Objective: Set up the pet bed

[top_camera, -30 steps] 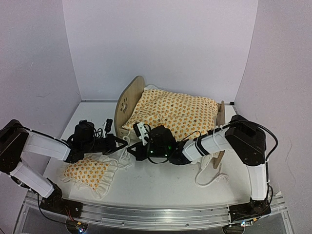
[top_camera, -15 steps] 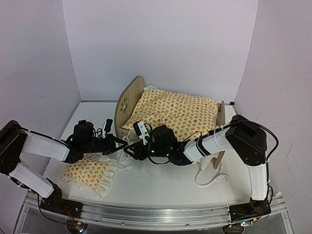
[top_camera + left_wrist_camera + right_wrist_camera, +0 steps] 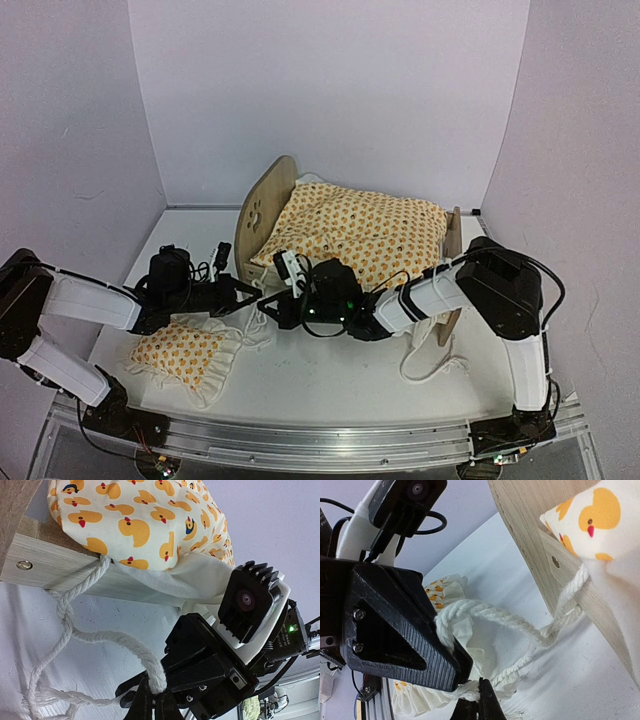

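Hardly anything has shifted since the earlier frame: my right arm has edged slightly leftward, and both grippers remain together beside the headboard.

Top view: the pet bed (image 3: 262,205) stands mid-table. The duck-print blanket (image 3: 360,235) is spread over it, and the pillow (image 3: 185,350) lies on the table near my left arm. The left gripper (image 3: 250,296) and right gripper (image 3: 270,310) meet at the near side rail, over the white rope (image 3: 260,335).

Left wrist view: the left jaws are fully closed on a rope loop that runs up to the rail.

Right wrist view: the right jaws are closed, pinching a rope strand at their tips.

I judge that rope tying at the rail is the step in hand. The next move calls for opening the left gripper to let go of its rope and regrasp, while the right keeps its strand.

No brand, label or legible writing is visible.
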Controlling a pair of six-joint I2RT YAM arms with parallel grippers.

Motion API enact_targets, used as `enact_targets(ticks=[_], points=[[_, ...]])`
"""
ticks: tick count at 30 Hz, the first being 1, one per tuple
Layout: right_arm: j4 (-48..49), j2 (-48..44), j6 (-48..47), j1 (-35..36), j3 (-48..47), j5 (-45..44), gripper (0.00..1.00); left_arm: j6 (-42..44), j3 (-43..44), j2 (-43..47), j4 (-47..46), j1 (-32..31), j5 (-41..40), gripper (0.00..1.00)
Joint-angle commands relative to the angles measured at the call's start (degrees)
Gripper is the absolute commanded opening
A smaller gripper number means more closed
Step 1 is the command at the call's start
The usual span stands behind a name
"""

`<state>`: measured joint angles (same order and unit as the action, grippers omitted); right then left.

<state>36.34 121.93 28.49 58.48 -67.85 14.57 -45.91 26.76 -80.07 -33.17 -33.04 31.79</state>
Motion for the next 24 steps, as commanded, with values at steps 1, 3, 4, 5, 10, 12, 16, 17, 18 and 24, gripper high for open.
enact_targets(ticks=[1,3,4,5,10,12,16,17,18,24], points=[[3.77,-4.30,1.47,-0.29,1.62,-2.34,0.00,0.86,-0.17,0.88,-2.76,0.34,-0.40,0.00],[-1.17,-5.72,1.48,-0.26,1.42,-4.87,0.00,1.37,-0.12,0.90,-2.22,0.42,-1.02,0.10],[-2.97,-6.45,0.82,-0.27,1.41,-5.04,0.00,1.68,-0.29,1.26,-1.98,0.37,-1.76,0.21],[-5.34,-7.17,0.05,-0.23,1.30,-5.82,0.00,2.27,-0.56,1.91,-1.75,0.42,-3.10,0.33],[-16.03,-8.94,-3.46,-0.29,-0.44,-8.31,0.00,8.51,0.80,3.97,2.19,0.28,-7.62,0.53],[-19.07,-9.62,-3.98,-0.28,-0.91,-8.81,0.00,10.39,2.24,3.96,3.78,-0.10,-9.55,0.59],[-22.13,-9.71,-3.47,-0.38,-1.66,-8.84,0.00,16.33,6.51,2.78,8.64,-2.65,-16.37,0.50],[-22.58,-9.74,-3.06,-0.35,-1.89,-8.96,0.00,18.11,7.63,2.34,10.49,-3.65,-19.26,0.49],[-22.88,-9.89,-2.72,-0.36,-1.92,-9.21,0.00,19.57,8.54,1.72,11.87,-4.33,-21.52,0.49],[-23.00,-10.40,-2.66,-0.39,-2.27,-9.86,0.00,23.64,13.02,-3.06,13.74,-7.04,-27.19,0.46]])
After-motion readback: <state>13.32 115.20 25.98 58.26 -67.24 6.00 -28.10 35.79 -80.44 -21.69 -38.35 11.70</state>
